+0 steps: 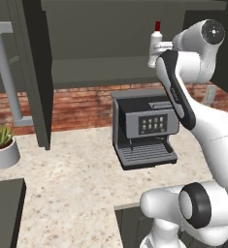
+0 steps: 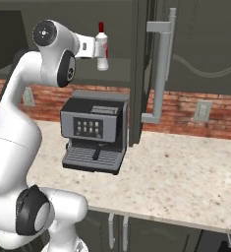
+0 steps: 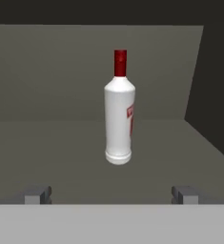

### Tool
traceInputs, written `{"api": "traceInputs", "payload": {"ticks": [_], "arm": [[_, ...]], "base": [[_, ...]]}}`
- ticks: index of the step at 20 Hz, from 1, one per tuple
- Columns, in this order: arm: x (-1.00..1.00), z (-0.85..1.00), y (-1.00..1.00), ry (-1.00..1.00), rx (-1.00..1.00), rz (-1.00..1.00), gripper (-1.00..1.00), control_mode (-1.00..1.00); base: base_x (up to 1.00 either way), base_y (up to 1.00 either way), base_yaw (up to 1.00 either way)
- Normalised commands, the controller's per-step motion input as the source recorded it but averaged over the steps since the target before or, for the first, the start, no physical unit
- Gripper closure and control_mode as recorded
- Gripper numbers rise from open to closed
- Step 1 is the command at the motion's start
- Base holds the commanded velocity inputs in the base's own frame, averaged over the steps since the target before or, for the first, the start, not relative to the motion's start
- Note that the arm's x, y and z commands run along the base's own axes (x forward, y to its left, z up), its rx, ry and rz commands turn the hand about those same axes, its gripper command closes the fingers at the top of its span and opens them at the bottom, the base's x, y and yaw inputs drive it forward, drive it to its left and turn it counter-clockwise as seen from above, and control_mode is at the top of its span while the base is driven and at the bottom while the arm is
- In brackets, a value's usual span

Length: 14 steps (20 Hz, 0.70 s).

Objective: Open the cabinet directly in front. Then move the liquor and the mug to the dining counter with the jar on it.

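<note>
my gripper (image 3: 111, 194) has its fingers spread wide with the liquor (image 3: 118, 114) standing upright dead centre just beyond them on the open cabinet (image 1: 42, 72) shelf, untouched, though my arm hides its lower body in the left base view.

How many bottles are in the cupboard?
1. The white bottle with a red cap stands upright on the cupboard shelf, straight ahead of the open gripper, above the coffee machine. Another could hide behind the arm or doors.
</note>
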Motion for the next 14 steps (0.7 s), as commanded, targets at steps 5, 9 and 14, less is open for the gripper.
{"api": "traceInputs", "payload": {"ticks": [5,9,14], "arm": [[0.48,0.00,-0.07,0.08,0.00,0.00,-1.00,-1.00],[0.43,0.00,-0.13,0.05,0.00,0.00,-1.00,-1.00],[0.26,-0.06,-0.09,0.00,0.00,0.00,-1.00,-1.00]], "base": [[0.00,0.00,0.00],[0.00,0.00,0.00],[0.00,0.00,0.00]]}}
